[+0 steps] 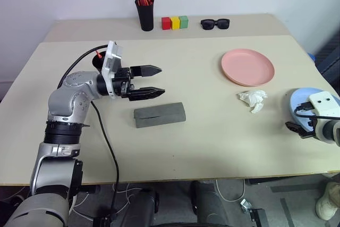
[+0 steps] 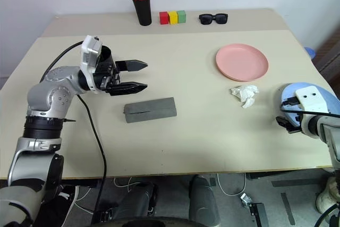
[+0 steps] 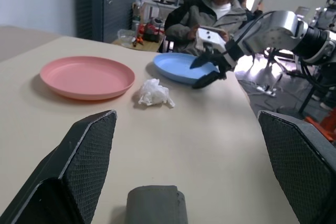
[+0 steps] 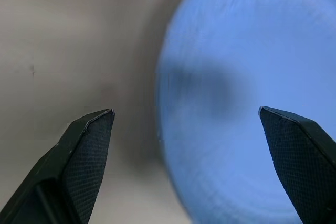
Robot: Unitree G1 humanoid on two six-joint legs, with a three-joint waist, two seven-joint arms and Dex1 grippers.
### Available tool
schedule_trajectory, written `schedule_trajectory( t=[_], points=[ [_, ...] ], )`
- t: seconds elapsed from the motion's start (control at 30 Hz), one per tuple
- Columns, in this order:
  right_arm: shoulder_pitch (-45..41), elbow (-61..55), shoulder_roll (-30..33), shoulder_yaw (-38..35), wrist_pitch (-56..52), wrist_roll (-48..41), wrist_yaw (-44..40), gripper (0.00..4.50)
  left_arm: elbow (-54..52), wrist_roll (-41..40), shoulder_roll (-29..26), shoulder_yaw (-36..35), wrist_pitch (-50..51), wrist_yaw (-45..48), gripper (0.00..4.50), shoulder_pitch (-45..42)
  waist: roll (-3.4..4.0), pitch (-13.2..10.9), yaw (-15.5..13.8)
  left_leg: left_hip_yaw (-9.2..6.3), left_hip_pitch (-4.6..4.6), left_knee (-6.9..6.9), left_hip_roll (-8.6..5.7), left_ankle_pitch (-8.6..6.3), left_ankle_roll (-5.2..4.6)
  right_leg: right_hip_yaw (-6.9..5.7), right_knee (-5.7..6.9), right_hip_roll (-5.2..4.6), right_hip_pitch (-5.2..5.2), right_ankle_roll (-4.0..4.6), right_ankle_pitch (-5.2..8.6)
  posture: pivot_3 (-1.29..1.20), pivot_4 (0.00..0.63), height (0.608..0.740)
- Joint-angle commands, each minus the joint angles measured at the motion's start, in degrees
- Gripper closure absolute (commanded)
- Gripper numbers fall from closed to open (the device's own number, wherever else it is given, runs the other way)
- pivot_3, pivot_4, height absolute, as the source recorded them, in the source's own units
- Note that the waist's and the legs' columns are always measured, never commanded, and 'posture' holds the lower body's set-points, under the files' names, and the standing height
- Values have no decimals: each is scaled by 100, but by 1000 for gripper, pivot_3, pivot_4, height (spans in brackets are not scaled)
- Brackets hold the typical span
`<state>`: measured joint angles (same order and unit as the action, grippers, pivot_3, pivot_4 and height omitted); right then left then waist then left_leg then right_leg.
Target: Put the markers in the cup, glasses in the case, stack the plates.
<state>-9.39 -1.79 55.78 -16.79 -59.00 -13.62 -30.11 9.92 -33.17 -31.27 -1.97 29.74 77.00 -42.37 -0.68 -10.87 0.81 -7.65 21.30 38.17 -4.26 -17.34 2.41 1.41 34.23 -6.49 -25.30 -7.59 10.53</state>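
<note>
Where the table (image 1: 212,147) begins at the left, the left hand (image 1: 154,82) hovers with fingers spread, empty — the closed grey case (image 1: 159,115) lying just below it. Pink plate (image 1: 247,67) — farther right, beside a crumpled tissue (image 1: 253,99). Right hand (image 3: 205,72), fingers spread, over the blue plate (image 2: 297,91) near the table's right edge.

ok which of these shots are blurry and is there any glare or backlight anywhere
Right wrist view: the light blue plate is smeared and soft, edge undefined, with a dim shadow across it. Left wrist view: bright backlight behind the seated person; the pink plate reads sharp. Head views: even light, no glare, the grey case crisp.
</note>
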Motion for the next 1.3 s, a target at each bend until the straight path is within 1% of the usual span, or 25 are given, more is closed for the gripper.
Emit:
schedule_trajectory(
  t=[0.03,0.1,0.2,0.23,0.27,0.4,0.53,0.6,0.7,0.87,0.93,0.97,1.07,1.1,1.17,1.2,1.3],
  points=[
    [-157,223,-60,-69,-13,65,114,1274,-267,-133,-124,-158,33,-36,0,68,0,0,-5,0,0,1,0,0,0,0,0,0,1,0,0,0,150,740],
    [-228,265,-28,65,59,115,69,2311,-314,-137,-154,-179,42,-88,0,118,1,1,-5,0,0,1,0,0,0,0,0,0,2,-1,0,0,150,740],
    [-453,373,26,158,238,211,112,3721,-352,-146,-179,-192,38,-165,0,154,1,0,-14,0,0,2,-1,1,1,0,0,0,1,-2,-1,0,150,740],
    [-511,400,59,199,342,272,127,4274,-361,-153,-184,-199,35,-188,0,162,1,0,-11,0,1,3,-1,1,1,0,0,-1,1,-3,-1,0,150,740],
    [-625,460,55,194,417,310,168,4454,-365,-149,-185,-206,19,-214,0,168,1,0,-9,0,1,4,-1,1,1,0,0,0,2,-3,-2,0,150,740],
    [-1220,578,23,228,958,533,383,4454,-292,-97,-142,-253,-88,-374,0,152,3,0,8,0,0,3,0,1,1,0,0,0,1,-5,-2,0,150,740],
    [-2169,865,-137,552,1635,791,621,4454,-152,10,-83,-306,-316,-578,0,98,9,1,25,6,0,1,0,1,2,5,0,0,-5,-5,-3,0,150,740],
    [-2627,1126,-407,835,2022,798,498,4454,-186,-24,-84,-278,-288,-587,0,115,8,1,41,5,0,0,1,1,2,5,0,1,-6,-5,-3,0,150,740],
    [-3088,1444,-785,1378,2546,913,146,4454,-401,-123,-104,-264,-152,-623,0,227,6,1,40,5,0,-2,2,2,4,4,-2,3,-5,-5,-3,0,150,740],
    [-3472,2013,-1251,1715,3011,1009,-98,4454,-655,-188,-192,-386,-70,-755,0,430,8,0,-17,3,9,-1,-1,14,25,4,-5,-2,-10,-5,-3,0,150,740],
    [-3498,2244,-1275,1796,3091,1047,-201,3803,-743,-205,-241,-414,-79,-808,0,530,8,0,-22,3,11,-1,-5,18,32,4,-8,-5,-10,-6,-3,0,150,740],
    [-3495,2344,-1266,1823,3135,1092,-207,3545,-804,-236,-268,-437,-52,-831,0,580,8,0,-17,2,12,-1,-6,18,32,4,-8,-6,-10,-6,-3,0,150,740],
    [-3494,2457,-1258,1775,3251,1159,-215,2001,-930,-334,-324,-494,43,-903,0,692,8,0,1,2,11,-2,-6,18,32,4,-8,-5,-10,-6,-3,0,150,740],
    [-3496,2451,-1264,1721,3236,1123,-255,1582,-943,-338,-329,-499,43,-913,0,713,8,0,13,2,10,-2,-5,18,32,4,-7,-5,-10,-6,-3,0,150,740],
    [-3470,2391,-1230,1658,3196,1111,-301,427,-928,-342,-317,-499,32,-948,0,729,8,0,20,2,8,-2,-3,18,32,4,-4,-3,-10,-6,-3,0,150,740],
    [-3434,2322,-1215,1608,3133,1067,-349,42,-923,-342,-310,-489,16,-949,0,730,8,0,25,2,7,-3,-3,18,32,4,-3,-3,-10,-6,-3,0,150,740],
    [-3275,1959,-1188,1298,2530,745,-484,42,-913,-403,-284,-448,73,-918,0,685,8,0,24,2,7,-3,-3,18,32,4,-2,-2,-11,-6,-3,0,150,740]
  ],
)
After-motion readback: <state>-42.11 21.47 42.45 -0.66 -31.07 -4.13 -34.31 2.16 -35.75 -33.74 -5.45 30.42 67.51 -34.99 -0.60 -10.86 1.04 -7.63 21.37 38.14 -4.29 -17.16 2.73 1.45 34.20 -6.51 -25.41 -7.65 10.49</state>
